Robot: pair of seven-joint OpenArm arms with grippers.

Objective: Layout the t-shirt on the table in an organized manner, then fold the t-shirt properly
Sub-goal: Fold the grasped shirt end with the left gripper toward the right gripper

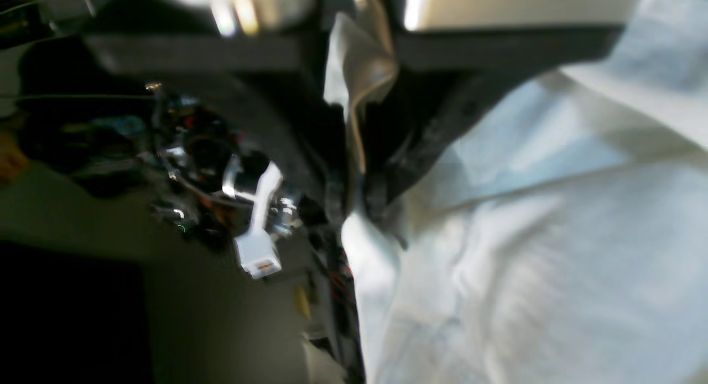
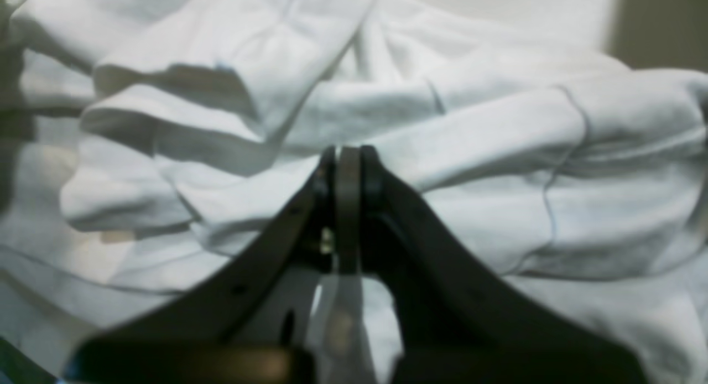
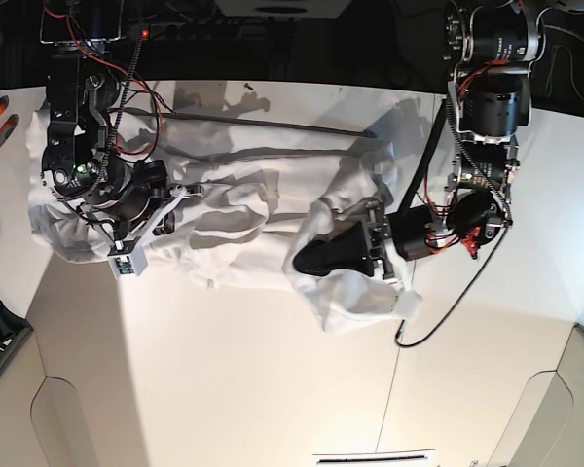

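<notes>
White matte tabletop fills most of my base view, with a thin dark seam line running front to back through its right part and dark rig clutter beyond the far edge.

Large plain white short-sleeved cloth t-shirt lies bunched and wrinkled across the far half of the table, stretched sideways between my two arms, not flat. Grey shadowed folds all over it; one lobe hangs toward the near side under the left arm.

Right gripper: jaws pressed together on nothing, above the shirt, which lies unpinched below the tips in the right wrist view. Folded sleeve-like rolls are piled just behind it.

Left gripper: blurred in the left wrist view, but I see a strip of white fabric running up between the dark fingers, so it is clamped on the shirt. Cloth drapes away from it to one side.

In base view the right arm's black body sits over one end of the shirt, the left arm's over the other.
</notes>
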